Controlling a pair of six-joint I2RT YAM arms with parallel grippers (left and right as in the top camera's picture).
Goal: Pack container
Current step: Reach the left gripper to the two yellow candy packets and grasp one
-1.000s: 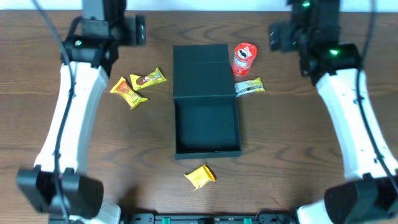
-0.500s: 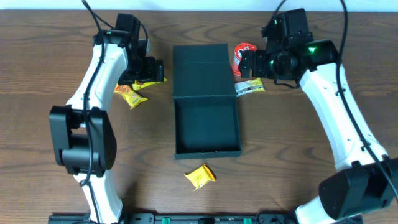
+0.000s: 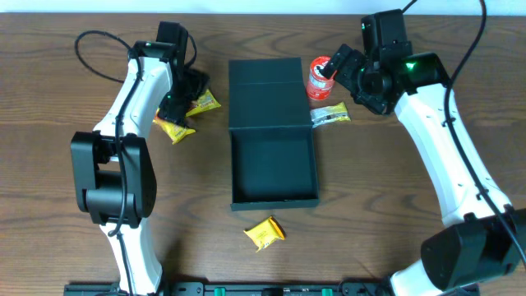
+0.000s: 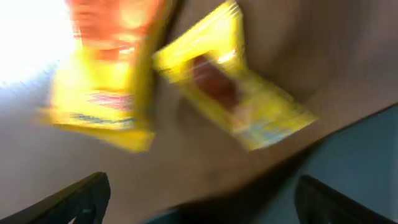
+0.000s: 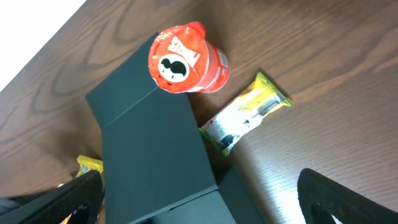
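Note:
The dark teal container (image 3: 274, 199) lies open in the table's middle, its flap lid (image 3: 268, 94) folded back; the lid also shows in the right wrist view (image 5: 152, 149). Two yellow snack packets (image 3: 170, 125) (image 3: 203, 103) lie left of the lid, blurred in the left wrist view (image 4: 106, 93) (image 4: 239, 102). My left gripper (image 3: 182, 100) is open and empty just above them. A yellow-and-silver packet (image 3: 330, 115) (image 5: 245, 118) lies right of the lid. Another yellow packet (image 3: 265, 233) lies in front of the box. My right gripper (image 3: 343, 64) is open and empty near the red can.
A small red cylindrical can (image 3: 321, 77) (image 5: 186, 57) stands at the lid's far right corner. The table's far edge is close behind both arms. Bare wood lies at the left and right of the box.
The left gripper has shifted slightly left and lower over the two yellow packets. The right gripper has lifted and turned toward the red can. No object has moved.

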